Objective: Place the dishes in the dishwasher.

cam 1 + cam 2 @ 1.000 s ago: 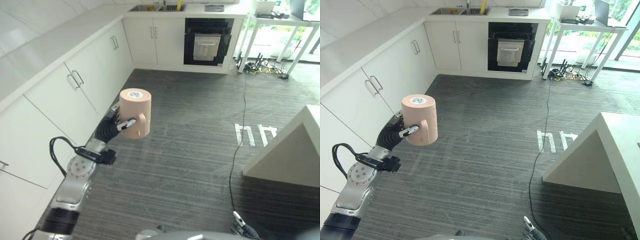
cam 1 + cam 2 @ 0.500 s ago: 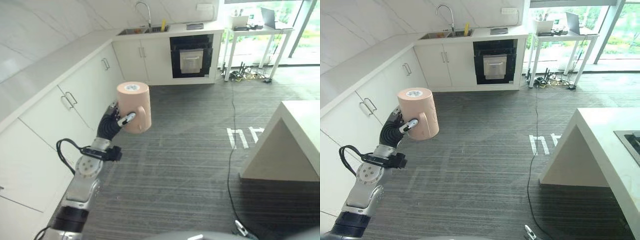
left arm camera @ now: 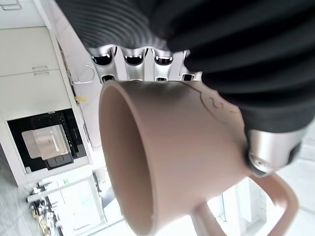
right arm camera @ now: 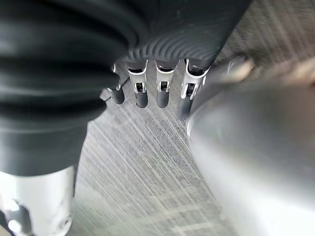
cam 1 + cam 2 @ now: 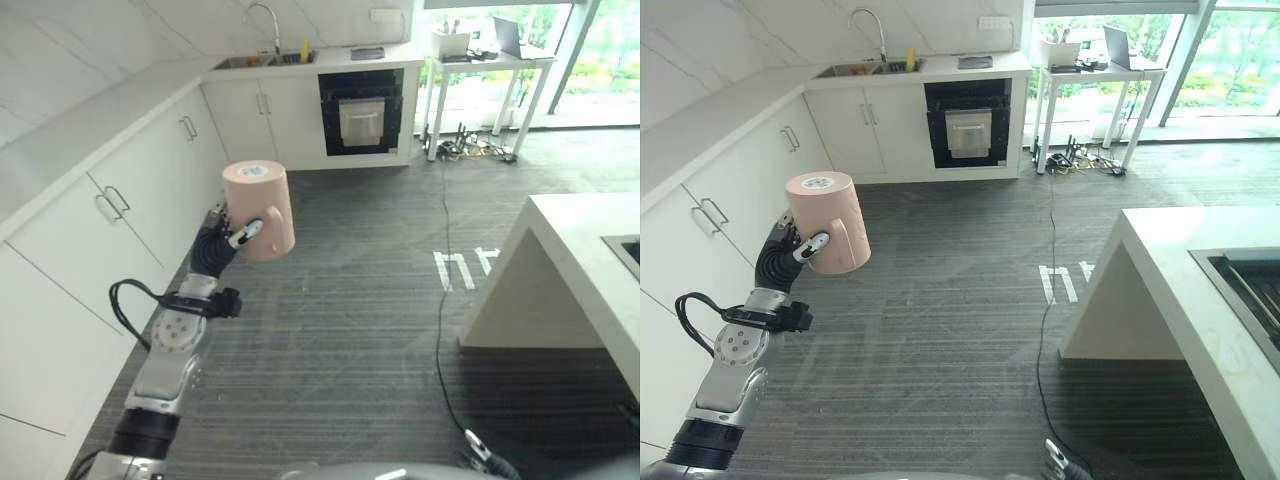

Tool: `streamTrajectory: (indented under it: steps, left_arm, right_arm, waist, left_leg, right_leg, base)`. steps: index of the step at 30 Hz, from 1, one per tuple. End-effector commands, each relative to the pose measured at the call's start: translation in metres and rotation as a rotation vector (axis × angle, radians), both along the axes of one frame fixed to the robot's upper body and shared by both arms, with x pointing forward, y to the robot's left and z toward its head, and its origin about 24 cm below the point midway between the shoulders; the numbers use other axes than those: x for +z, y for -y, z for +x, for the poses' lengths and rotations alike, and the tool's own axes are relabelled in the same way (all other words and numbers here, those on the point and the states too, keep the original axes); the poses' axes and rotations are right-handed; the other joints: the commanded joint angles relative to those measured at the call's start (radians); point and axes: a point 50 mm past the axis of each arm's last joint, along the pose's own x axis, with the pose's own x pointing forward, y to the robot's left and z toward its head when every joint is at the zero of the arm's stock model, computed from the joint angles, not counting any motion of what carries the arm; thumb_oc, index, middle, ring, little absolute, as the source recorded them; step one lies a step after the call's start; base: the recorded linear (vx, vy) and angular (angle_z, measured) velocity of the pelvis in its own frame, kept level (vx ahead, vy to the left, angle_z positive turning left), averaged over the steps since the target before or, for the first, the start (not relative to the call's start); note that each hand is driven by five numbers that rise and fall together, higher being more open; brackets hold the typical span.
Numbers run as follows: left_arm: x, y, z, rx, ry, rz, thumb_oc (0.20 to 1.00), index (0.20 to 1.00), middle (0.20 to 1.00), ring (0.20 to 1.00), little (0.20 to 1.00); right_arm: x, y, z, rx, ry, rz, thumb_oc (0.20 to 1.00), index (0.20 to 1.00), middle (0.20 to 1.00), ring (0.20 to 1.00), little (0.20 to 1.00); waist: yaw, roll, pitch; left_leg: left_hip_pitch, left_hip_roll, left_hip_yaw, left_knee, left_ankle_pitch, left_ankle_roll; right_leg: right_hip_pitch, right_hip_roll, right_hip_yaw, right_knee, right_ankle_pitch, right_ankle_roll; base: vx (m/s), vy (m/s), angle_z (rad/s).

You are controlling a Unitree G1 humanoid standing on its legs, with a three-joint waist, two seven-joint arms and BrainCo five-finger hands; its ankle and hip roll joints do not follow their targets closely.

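A pink mug [image 5: 258,210] hangs upside down over the grey floor, its handle turned toward the room. My left hand [image 5: 215,250] is shut on it, fingers round the body and the thumb by the handle. The left wrist view shows the mug [image 3: 167,162] from its open mouth, with my thumb [image 3: 266,152] pressed on its side. My right hand [image 4: 147,93] hangs low over the floor, fingers relaxed and holding nothing. A black built-in appliance [image 5: 364,110] sits in the far cabinet run.
White cabinets [image 5: 130,190] line the left wall, with a sink and tap [image 5: 262,60] at the far corner. A white counter island [image 5: 570,260] stands at the right. A white table [image 5: 490,60] stands beyond it, and a black cable [image 5: 440,300] runs across the floor.
The camera has lifted and turned right, bringing more of the island and far wall into view. The mug stays upside down in my left hand.
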Motion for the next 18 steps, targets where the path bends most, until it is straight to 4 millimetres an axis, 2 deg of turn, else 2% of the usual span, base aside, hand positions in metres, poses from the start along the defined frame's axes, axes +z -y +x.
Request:
streamTrajectory:
  steps: [1,3,5,6,8,9,11,12,14,16,17,18]
  left_arm:
    - [0.052,-0.009,-0.001,-0.011,0.271,-0.016,0.200,0.200,0.200,0.200,0.200]
    - [0.048,-0.007,-0.003,-0.027,0.252,0.001,0.200,0.200,0.200,0.200,0.200]
    - [0.046,-0.007,-0.002,-0.030,0.242,0.008,0.200,0.200,0.200,0.200,0.200]
    - [0.044,-0.006,-0.001,-0.019,0.246,0.028,0.200,0.200,0.200,0.200,0.200]
    - [0.041,-0.004,-0.002,-0.016,0.242,0.040,0.200,0.200,0.200,0.200,0.200]
    - [0.040,-0.004,-0.003,-0.014,0.239,0.061,0.200,0.200,0.200,0.200,0.200]
    - [0.041,-0.004,-0.002,-0.020,0.231,0.100,0.200,0.200,0.200,0.200,0.200]
    - [0.044,-0.002,0.002,-0.030,0.227,0.125,0.200,0.200,0.200,0.200,0.200]
    - [0.049,0.001,0.007,-0.061,0.225,0.144,0.200,0.200,0.200,0.200,0.200]
    - [0.057,0.002,0.012,-0.080,0.226,0.177,0.200,0.200,0.200,0.200,0.200]
    - [0.058,0.001,0.012,-0.076,0.224,0.179,0.200,0.200,0.200,0.200,0.200]
    - [0.058,-0.001,0.012,-0.069,0.224,0.175,0.200,0.200,0.200,0.200,0.200]
  right_arm:
    - [-0.002,0.001,-0.012,0.006,-0.029,0.030,1.000,1.000,1.000,1.000,1.000]
    - [-0.002,0.002,-0.016,-0.047,-0.040,0.041,1.000,1.000,1.000,1.000,1.000]
    - [-0.003,0.005,-0.024,-0.058,-0.066,0.034,1.000,1.000,1.000,1.000,1.000]
    - [-0.004,0.004,-0.025,-0.049,-0.078,0.026,1.000,1.000,1.000,1.000,1.000]
    - [-0.004,0.004,-0.027,-0.065,-0.093,0.023,1.000,1.000,1.000,1.000,1.000]
    - [-0.005,0.003,-0.031,-0.069,-0.105,0.031,1.000,1.000,1.000,1.000,1.000]
    - [-0.007,-0.002,-0.040,-0.066,-0.120,0.038,1.000,1.000,1.000,1.000,1.000]
    - [-0.009,-0.007,-0.044,-0.061,-0.120,0.040,1.000,1.000,1.000,1.000,1.000]
    - [-0.010,-0.013,-0.043,-0.101,-0.088,0.051,1.000,1.000,1.000,1.000,1.000]
    - [-0.010,-0.020,-0.038,-0.121,-0.046,0.056,1.000,1.000,1.000,1.000,1.000]
    - [-0.010,-0.022,-0.036,-0.108,-0.040,0.056,1.000,1.000,1.000,1.000,1.000]
    - [-0.010,-0.023,-0.034,-0.095,-0.037,0.055,1.000,1.000,1.000,1.000,1.000]
  waist:
    - [-0.008,0.043,0.034]
    - [0.018,0.062,0.033]
    - [0.027,0.065,0.029]
    - [0.028,0.063,0.015]
    - [0.035,0.061,0.004]
    - [0.044,0.052,-0.007]
    - [0.048,0.038,-0.028]
    - [0.043,0.027,-0.041]
    - [0.031,0.015,-0.059]
    - [0.023,0.011,-0.068]
    - [0.023,0.019,-0.068]
    - [0.021,0.029,-0.066]
  left_leg:
    - [0.058,-0.036,0.060,-0.305,0.072,0.053]
    - [0.033,-0.029,0.029,-0.505,0.191,0.011]
    - [0.007,-0.030,0.026,-0.576,0.233,-0.006]
    - [0.024,-0.036,0.031,-0.605,0.190,0.009]
    - [0.042,-0.046,0.013,-0.592,0.155,0.025]
    - [0.049,-0.059,-0.007,-0.576,0.127,0.042]
    - [0.068,-0.078,-0.004,-0.562,0.089,0.068]
    - [0.096,-0.093,-0.002,-0.575,0.070,0.091]
    - [0.144,-0.119,0.002,-0.610,0.044,0.136]
    - [0.176,-0.151,0.009,-0.620,0.007,0.184]
    - [0.190,-0.151,0.014,-0.628,0.001,0.194]
    - [0.205,-0.150,0.020,-0.634,-0.004,0.201]
  right_leg:
    - [0.253,0.071,0.037,-0.283,0.077,0.039]
    - [0.322,0.088,0.041,-0.324,0.069,0.044]
    - [0.361,0.082,0.053,-0.353,0.068,0.043]
    - [0.359,0.067,0.060,-0.351,0.064,0.051]
    - [0.361,0.052,0.060,-0.320,0.033,0.061]
    - [0.374,0.044,0.065,-0.314,0.020,0.068]
    - [0.389,0.031,0.051,-0.289,-0.005,0.083]
    - [0.372,0.017,0.036,-0.239,0.021,0.107]
    - [0.319,-0.015,0.014,-0.086,0.143,0.155]
    - [0.229,-0.016,-0.009,0.164,0.295,0.230]
    - [0.183,-0.021,-0.021,0.247,0.315,0.235]
    - [0.137,-0.030,-0.039,0.295,0.305,0.223]
  base:
    - [0.46,0.204,0.24]
    - [0.49,0.228,0.22]
    - [0.50,0.325,0.08]
    - [0.48,0.388,-0.13]
    - [0.37,0.337,-0.41]
    - [0.35,0.313,-0.56]
    - [0.32,0.268,-0.50]
    - [0.33,0.327,-0.40]
    - [0.29,0.356,-0.18]
    - [0.26,0.341,0.23]
    - [0.24,0.279,0.24]
    - [0.27,0.229,0.15]
